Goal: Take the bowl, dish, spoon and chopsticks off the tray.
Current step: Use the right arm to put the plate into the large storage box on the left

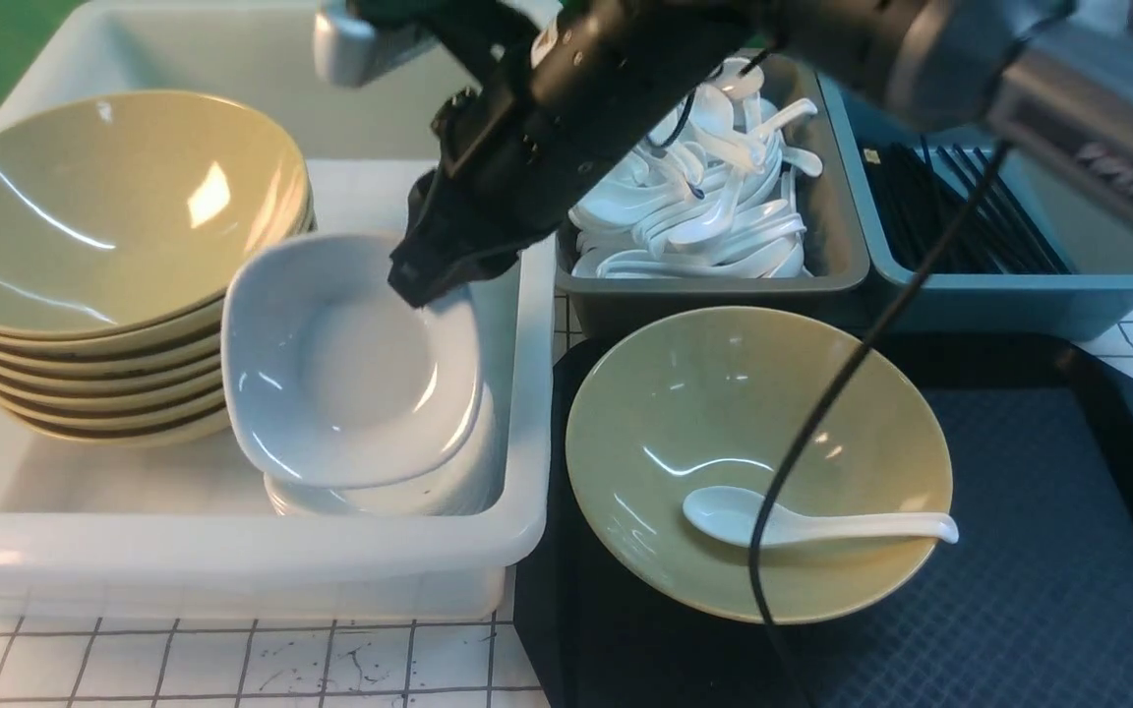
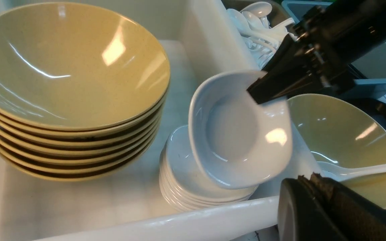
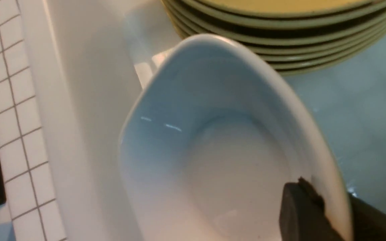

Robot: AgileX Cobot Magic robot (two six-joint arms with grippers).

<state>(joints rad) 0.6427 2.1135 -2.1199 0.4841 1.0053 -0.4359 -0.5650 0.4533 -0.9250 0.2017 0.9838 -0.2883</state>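
**Front view.** The dish is pinched at its far rim by the right gripper. It is held tilted over a dish pile directly below the gripper, inside the white bin. A bowl stack stands in the same bin, left of the gripper. Right of the gripper and nearer the robot, the bowl sits on the tray with the spoon lying in it. Both are crossed by a cable. The chopsticks lie in a blue bin well to the gripper's right.

**Left wrist view.** The right gripper is shown clamped on the dish rim. Contact between dish and dish pile cannot be told. Both fingers of the left gripper are seen, just outside the white bin's wall, shut together.

**Right wrist view.** The dish rim is gripped between the fingers. The bowl stack lies beyond the dish.
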